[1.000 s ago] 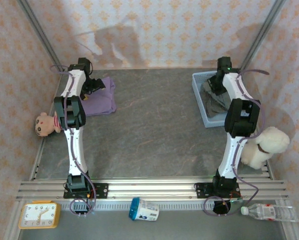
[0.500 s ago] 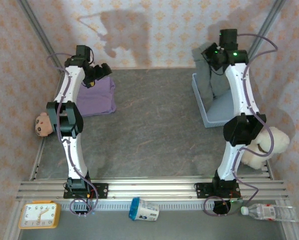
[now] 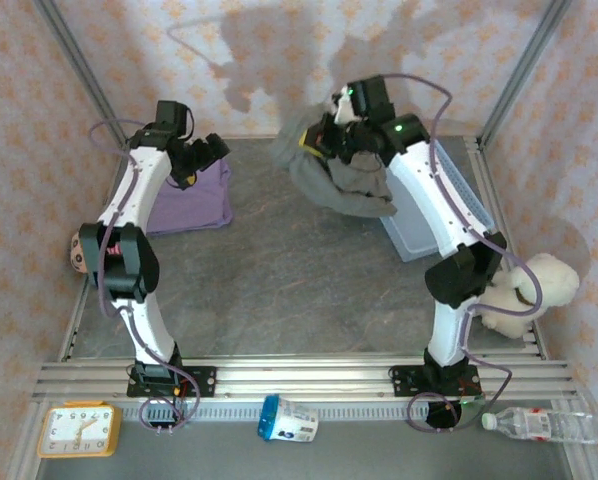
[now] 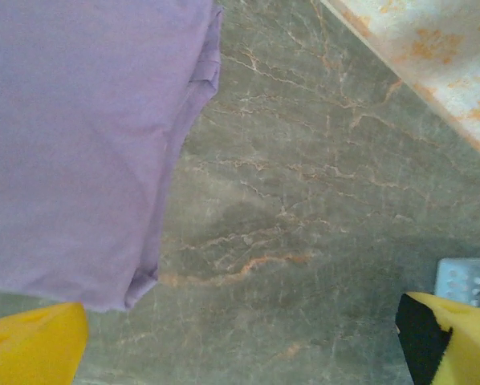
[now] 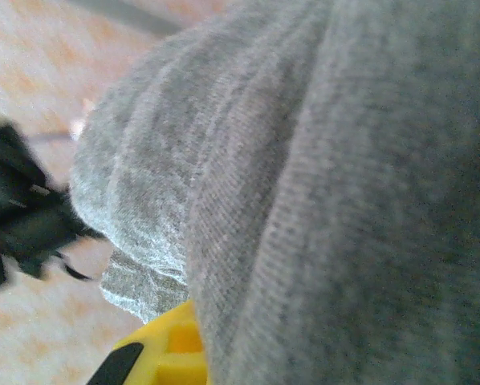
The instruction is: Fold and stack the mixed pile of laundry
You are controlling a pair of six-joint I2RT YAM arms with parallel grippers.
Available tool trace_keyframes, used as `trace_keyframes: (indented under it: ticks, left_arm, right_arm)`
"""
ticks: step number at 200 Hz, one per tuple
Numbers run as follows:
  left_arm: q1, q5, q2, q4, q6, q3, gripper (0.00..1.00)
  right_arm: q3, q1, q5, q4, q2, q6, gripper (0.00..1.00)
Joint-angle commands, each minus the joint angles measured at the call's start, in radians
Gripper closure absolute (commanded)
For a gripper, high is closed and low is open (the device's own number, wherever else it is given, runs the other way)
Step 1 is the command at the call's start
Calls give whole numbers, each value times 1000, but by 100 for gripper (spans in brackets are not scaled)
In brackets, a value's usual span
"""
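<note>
Right arm arched to far-centre, pincer (image 3: 322, 140) clamped on grey trousers (image 3: 354, 188) dangling above counter (image 3: 279, 270). Left arm far-left, pincer (image 3: 203, 156) wide over lilac shirt (image 3: 184, 202).

The right gripper (image 3: 317, 142), which was down in the basket (image 3: 417, 238) at far right, has lifted the grey-brown trousers (image 3: 351, 187) out and swung them left, over the far middle of the worktop. The left gripper (image 3: 205, 155) has risen off the lilac shirt (image 3: 184, 200).

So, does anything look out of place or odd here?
Nothing spilled or damaged. A blue-and-white cup and a clear bottle lie on their sides by the near rail. The grey trousers hang bunched from the right gripper, above the table.
</note>
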State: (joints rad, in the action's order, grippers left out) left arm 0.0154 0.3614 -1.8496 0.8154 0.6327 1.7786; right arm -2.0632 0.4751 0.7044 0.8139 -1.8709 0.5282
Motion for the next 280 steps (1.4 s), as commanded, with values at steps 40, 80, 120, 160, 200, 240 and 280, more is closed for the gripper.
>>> trace_keyframes:
  ticks: [40, 80, 120, 160, 200, 240, 280]
  left_arm:
    - [-77, -85, 314, -10, 70, -323, 0]
    - [-161, -101, 414, -58, 122, -468, 0]
    - [-212, -123, 466, -67, 134, -499, 0]
    - [-210, -178, 521, -41, 123, -504, 0]
    - [-193, -203, 526, -31, 129, -503, 0]
    - [-132, -219, 548, -34, 159, -526, 0]
    - [-120, -284, 598, -2, 171, -562, 0]
  right_arm:
    - [697, 63, -4, -236, 258, -20, 94]
    - [609, 30, -266, -92, 297, -128, 100]
    - [357, -109, -302, -76, 269, -100, 100]
    - [-52, -129, -89, -26, 187, -93, 100]
    - [-286, -46, 120, -69, 108, -23, 100]
    - [-8, 88, 110, -75, 188, -53, 100]
    - [594, 97, -122, -187, 372, -4, 61]
